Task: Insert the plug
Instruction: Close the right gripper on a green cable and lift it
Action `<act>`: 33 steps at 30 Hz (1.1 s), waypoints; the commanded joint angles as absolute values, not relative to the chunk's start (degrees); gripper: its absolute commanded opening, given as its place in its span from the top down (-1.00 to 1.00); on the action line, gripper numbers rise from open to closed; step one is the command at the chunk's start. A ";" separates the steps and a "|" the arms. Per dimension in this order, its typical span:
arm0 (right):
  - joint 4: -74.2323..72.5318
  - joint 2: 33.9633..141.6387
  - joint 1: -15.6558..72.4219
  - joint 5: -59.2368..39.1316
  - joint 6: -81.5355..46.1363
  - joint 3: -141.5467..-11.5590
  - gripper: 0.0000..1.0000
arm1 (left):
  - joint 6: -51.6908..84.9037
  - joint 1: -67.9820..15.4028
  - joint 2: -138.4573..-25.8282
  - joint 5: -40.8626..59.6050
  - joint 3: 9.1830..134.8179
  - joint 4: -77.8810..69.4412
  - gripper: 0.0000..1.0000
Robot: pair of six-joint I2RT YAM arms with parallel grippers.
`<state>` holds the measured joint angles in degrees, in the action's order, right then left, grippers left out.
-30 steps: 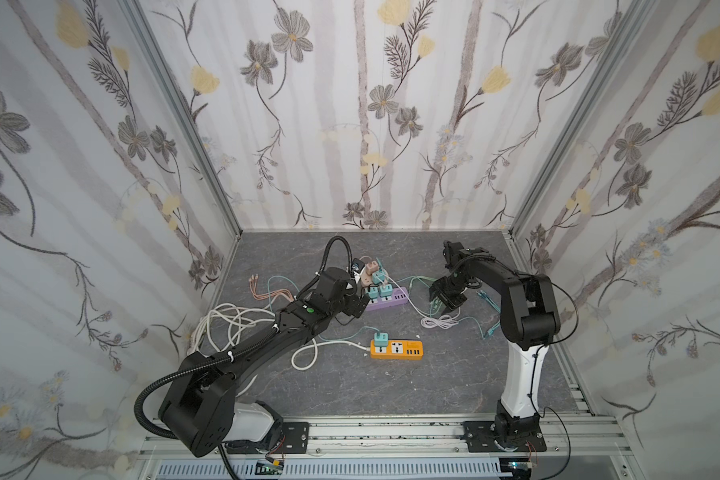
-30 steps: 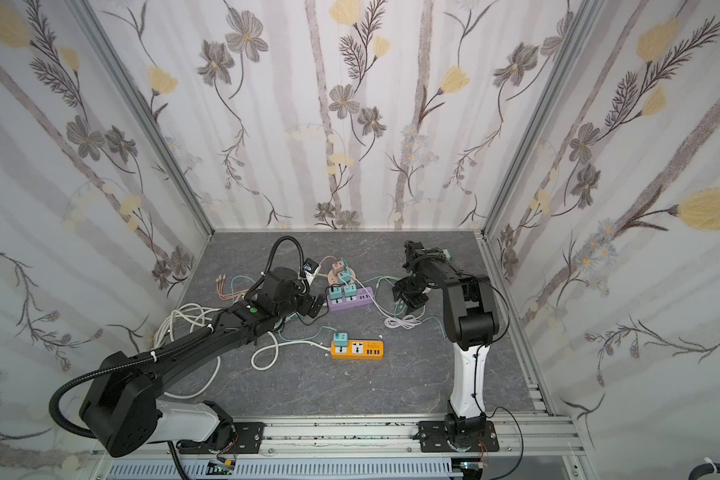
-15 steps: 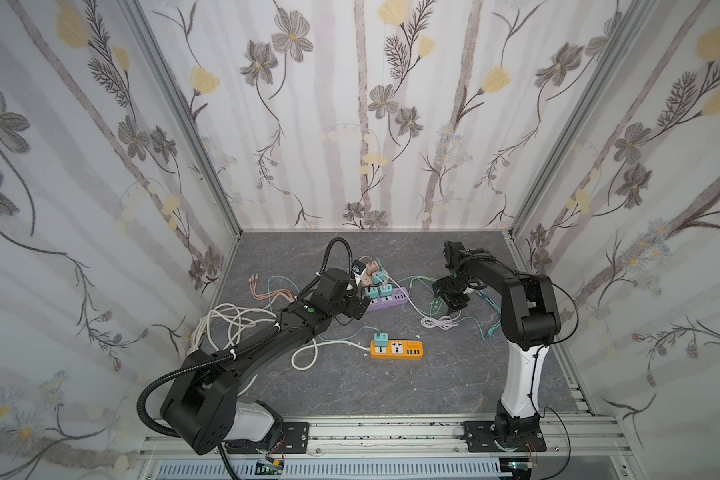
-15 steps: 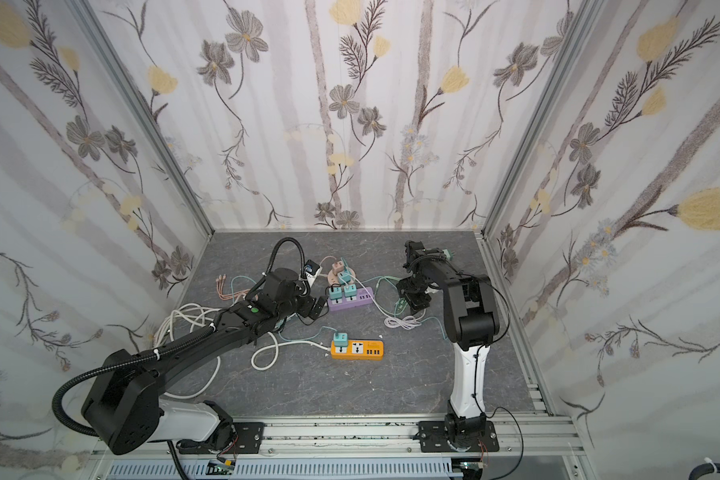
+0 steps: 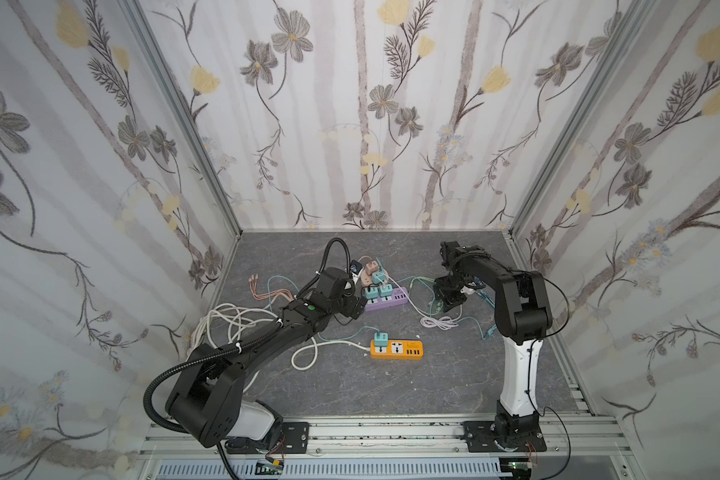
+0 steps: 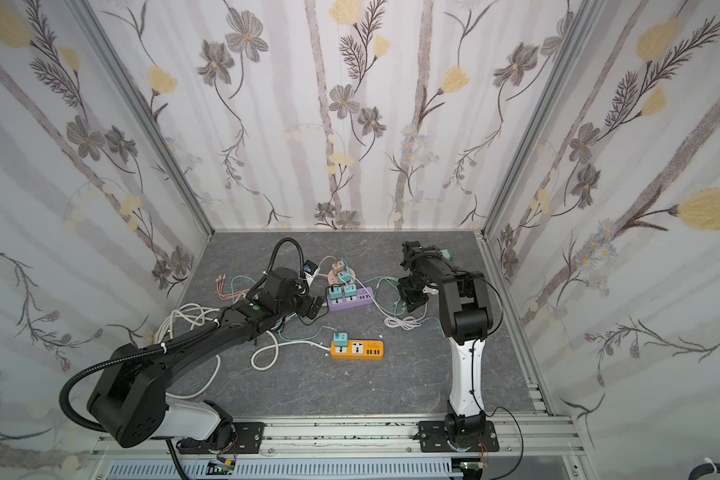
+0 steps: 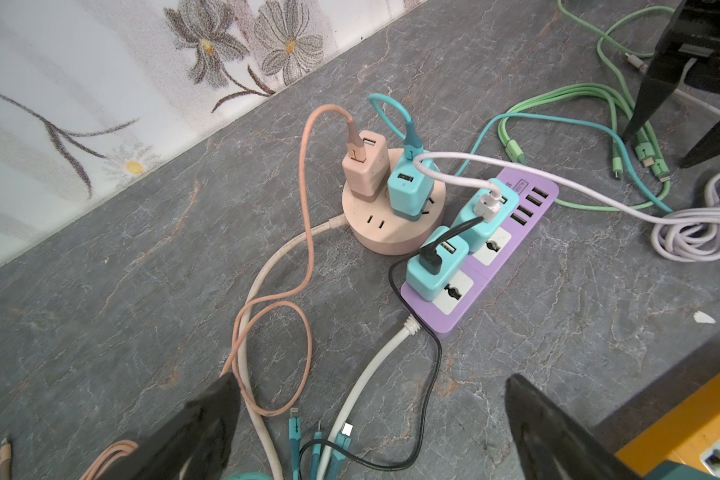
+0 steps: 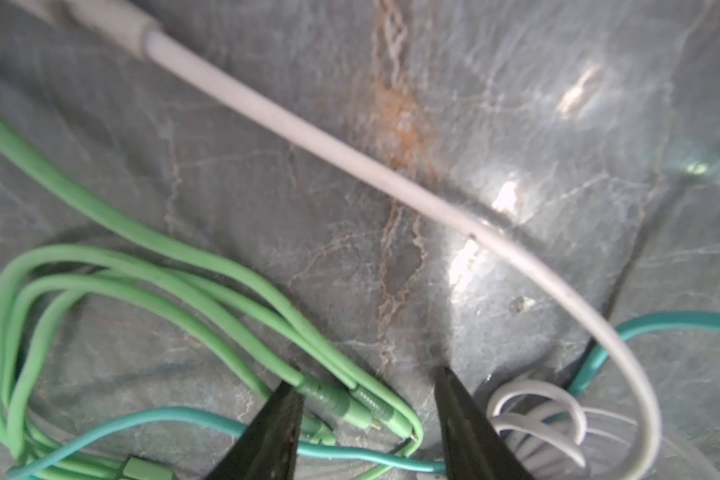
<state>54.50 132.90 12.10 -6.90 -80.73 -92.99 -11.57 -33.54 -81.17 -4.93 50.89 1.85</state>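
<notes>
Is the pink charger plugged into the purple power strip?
No, in the left wrist view the pink charger sits plugged into the round pink socket, which lies beside the purple power strip.

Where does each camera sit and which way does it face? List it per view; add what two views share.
Top views: high at the front, looking down at the floor; both show the left arm, right arm and purple strip.
Left wrist: low behind the left fingers, facing the purple strip and round socket; right fingers show too.
Right wrist: close above the floor, facing green cables; right fingers only.
Shared: both wrist views show the green cables.
</notes>
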 commanded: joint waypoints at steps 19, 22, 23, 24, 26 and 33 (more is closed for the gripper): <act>44.65 118.08 12.91 8.08 -69.36 -88.18 1.00 | -8.10 -33.37 -79.06 -3.05 53.57 4.13 -1.00; 40.31 110.84 12.99 13.50 -62.58 -86.16 1.00 | -5.98 -33.38 -79.79 -1.79 56.58 7.41 -1.00; 37.83 108.51 13.01 14.76 -59.82 -85.14 1.00 | -5.66 -33.48 -80.18 -0.94 57.74 8.83 -1.00; 35.07 105.93 12.96 15.77 -56.33 -84.09 1.00 | -5.22 -33.56 -80.48 -0.07 58.82 10.03 -1.00; 27.88 101.38 13.01 14.40 -47.08 -82.02 1.00 | -3.72 -33.77 -80.74 1.44 59.90 10.15 -1.00; 22.91 87.98 13.16 5.88 -27.81 -81.70 1.00 | 4.16 -35.13 -83.53 14.90 65.49 8.13 -0.95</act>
